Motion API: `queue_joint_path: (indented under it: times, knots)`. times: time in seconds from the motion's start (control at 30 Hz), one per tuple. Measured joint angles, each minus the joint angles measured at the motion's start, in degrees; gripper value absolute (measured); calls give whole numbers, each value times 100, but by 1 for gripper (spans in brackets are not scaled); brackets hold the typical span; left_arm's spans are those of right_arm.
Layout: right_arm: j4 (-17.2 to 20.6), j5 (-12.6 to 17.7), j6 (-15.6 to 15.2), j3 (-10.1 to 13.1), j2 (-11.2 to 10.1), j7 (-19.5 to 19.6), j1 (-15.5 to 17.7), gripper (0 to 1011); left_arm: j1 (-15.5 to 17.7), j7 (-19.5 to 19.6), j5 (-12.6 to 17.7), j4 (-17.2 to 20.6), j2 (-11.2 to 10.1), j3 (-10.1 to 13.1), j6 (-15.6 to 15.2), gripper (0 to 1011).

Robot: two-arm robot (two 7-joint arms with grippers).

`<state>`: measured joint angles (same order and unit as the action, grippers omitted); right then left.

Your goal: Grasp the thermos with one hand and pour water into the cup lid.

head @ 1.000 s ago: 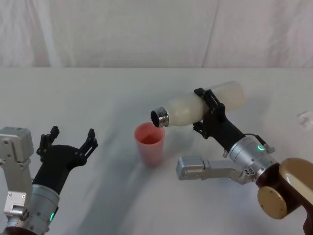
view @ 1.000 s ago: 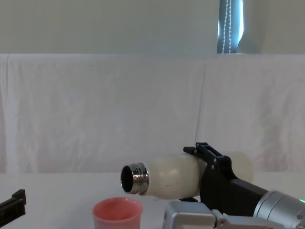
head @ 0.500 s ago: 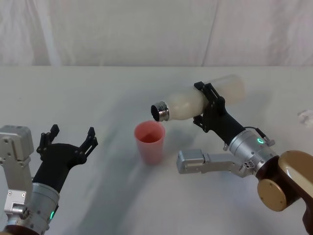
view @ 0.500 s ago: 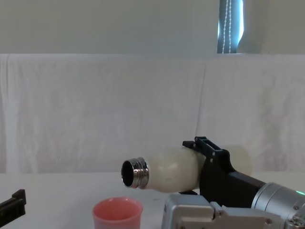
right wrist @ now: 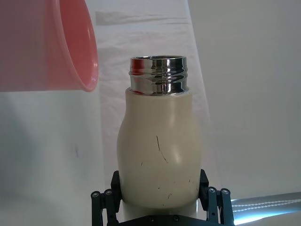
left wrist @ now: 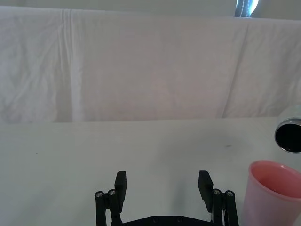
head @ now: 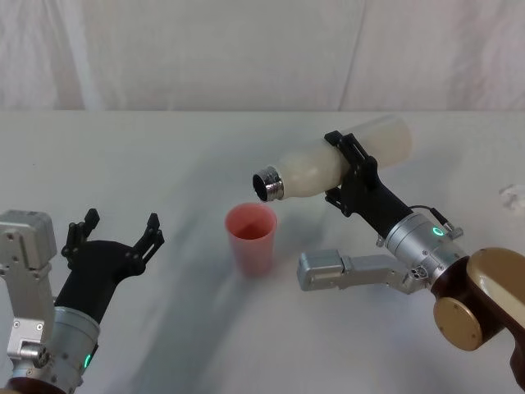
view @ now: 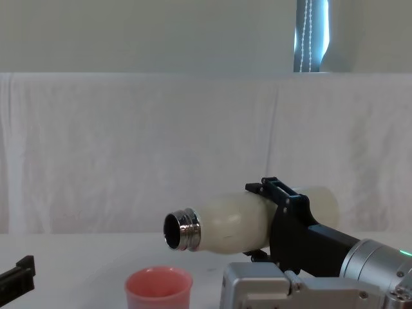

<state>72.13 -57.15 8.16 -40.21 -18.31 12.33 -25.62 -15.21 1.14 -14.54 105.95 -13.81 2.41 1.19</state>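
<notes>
Since the earlier frames the thermos (head: 336,167) has been lifted a little and its base raised, so that it is now held nearly level, its steel neck tipped only slightly down and pointing to the robot's left. Its open mouth is held in the air above the cup lid (head: 252,239), just past the rim on the robot's right side and clear of it. No stream of water can be made out between mouth and cup lid.

No brand, label or writing can be read on the thermos or the cup lid; only a few faint scuff marks are seen on the cream body in the right wrist view (right wrist: 160,165).

One thermos, one cup lid and two pincers are counted.

The thermos is clamped around its middle by the right pincer (head: 351,171), one black finger on each side of the body, with neck and shoulders projecting beyond the fingers and the base behind them. The cup lid stands upright on the white worktop (head: 164,156).

The left pincer (head: 115,236) is held low at the robot's left, well apart from the cup lid, its fingers spread wide with nothing between them.
</notes>
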Motion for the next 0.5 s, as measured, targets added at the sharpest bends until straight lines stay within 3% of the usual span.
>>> queue_joint_path:
  times: [0.5]
  knots:
    - [14, -102, -27, -59, -48, 119, -38, 959, 0, 0, 0, 0, 0, 0, 0, 1001]
